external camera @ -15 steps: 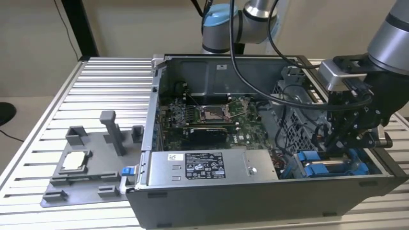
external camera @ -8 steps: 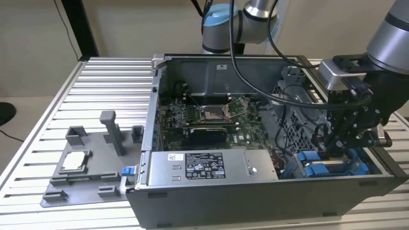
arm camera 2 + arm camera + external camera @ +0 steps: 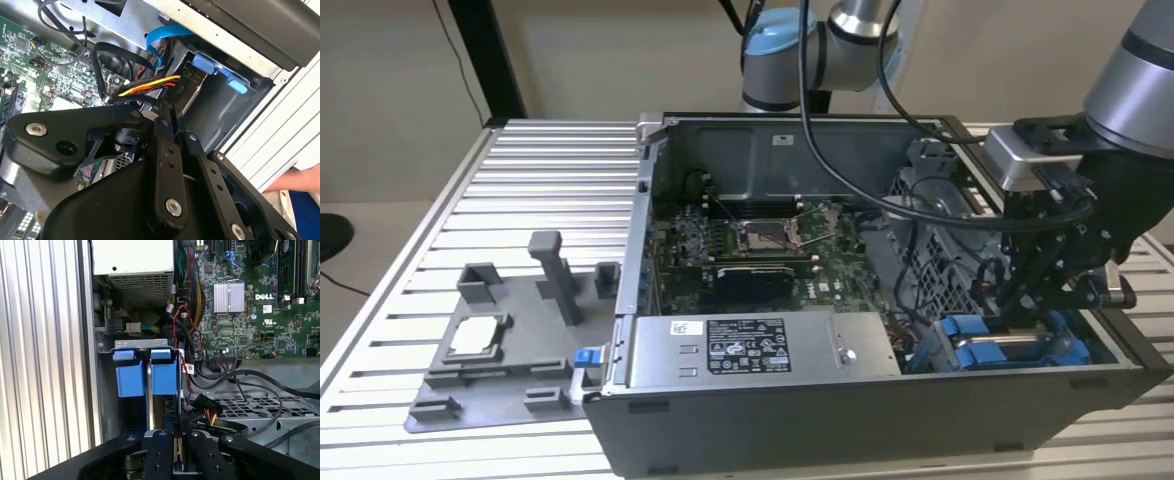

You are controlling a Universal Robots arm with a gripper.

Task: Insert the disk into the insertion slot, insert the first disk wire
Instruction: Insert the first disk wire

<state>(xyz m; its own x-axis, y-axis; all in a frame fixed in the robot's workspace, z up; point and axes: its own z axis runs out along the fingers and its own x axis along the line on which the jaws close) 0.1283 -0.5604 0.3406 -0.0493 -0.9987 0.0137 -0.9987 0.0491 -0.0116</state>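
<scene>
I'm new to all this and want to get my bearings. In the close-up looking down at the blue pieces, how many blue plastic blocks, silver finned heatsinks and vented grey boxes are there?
Blue plastic blocks: 2
Silver finned heatsink: 1
Vented grey box: 1
Total: 4

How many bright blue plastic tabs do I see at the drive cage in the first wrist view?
2. One blue tab and a second blue tab sit side by side at the grey drive cage, beyond the gripper. Others may be hidden.
</scene>
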